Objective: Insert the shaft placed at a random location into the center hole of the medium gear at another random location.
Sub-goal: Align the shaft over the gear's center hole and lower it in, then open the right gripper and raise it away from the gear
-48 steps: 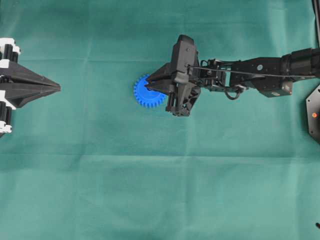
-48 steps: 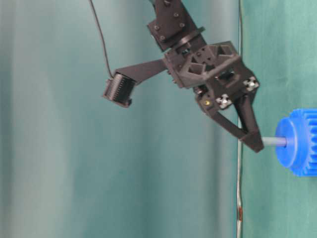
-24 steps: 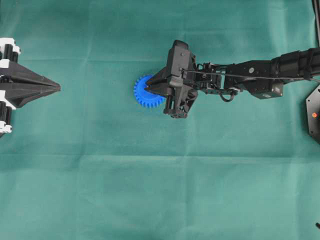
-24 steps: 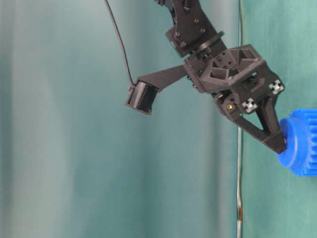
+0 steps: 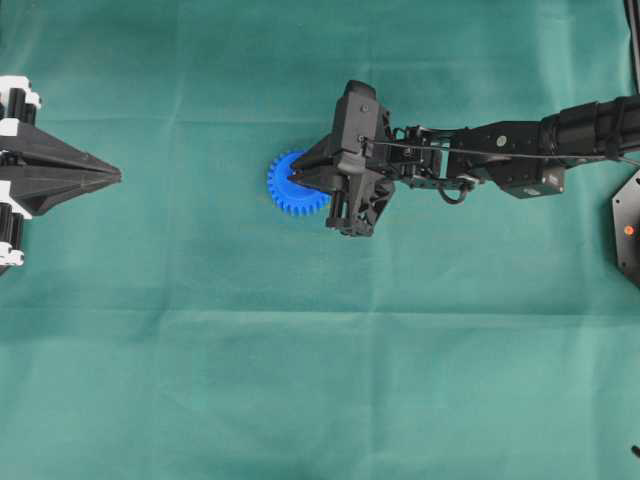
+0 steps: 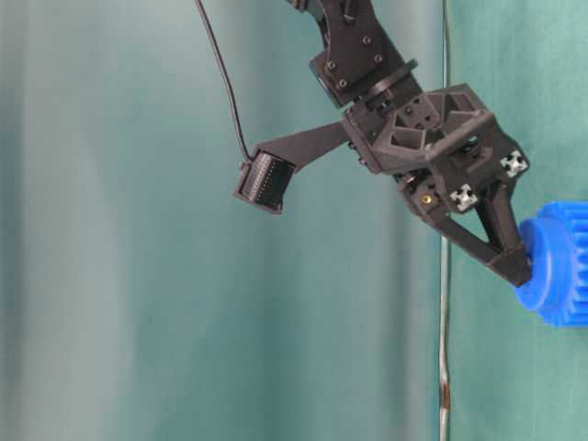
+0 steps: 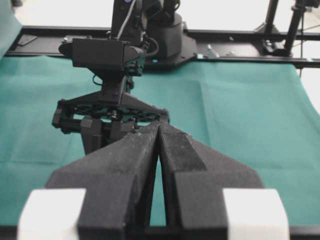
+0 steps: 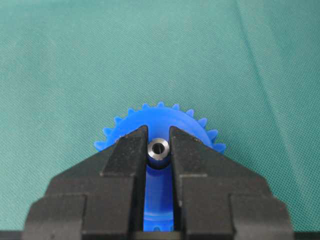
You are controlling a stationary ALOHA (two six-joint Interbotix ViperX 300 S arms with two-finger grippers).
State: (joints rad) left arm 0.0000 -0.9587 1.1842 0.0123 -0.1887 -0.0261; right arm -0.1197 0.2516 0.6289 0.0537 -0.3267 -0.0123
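Meanwhile the right gripper [image 8: 159, 150] clamps the small grey metal shaft [image 8: 159, 148] over the bright blue toothed plastic gear [image 8: 160, 116], while the left gripper [image 7: 158, 131], at 9 o'clock overhead, sits pressed closed.

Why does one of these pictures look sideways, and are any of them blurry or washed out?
Table-level view: turned on its side, backdrop soft, the right gripper and blue gear sharp. Left wrist view: bright and washed out along the top, the left gripper grainy up close. Right wrist view: crisp on the shaft. Overhead view: evenly lit.
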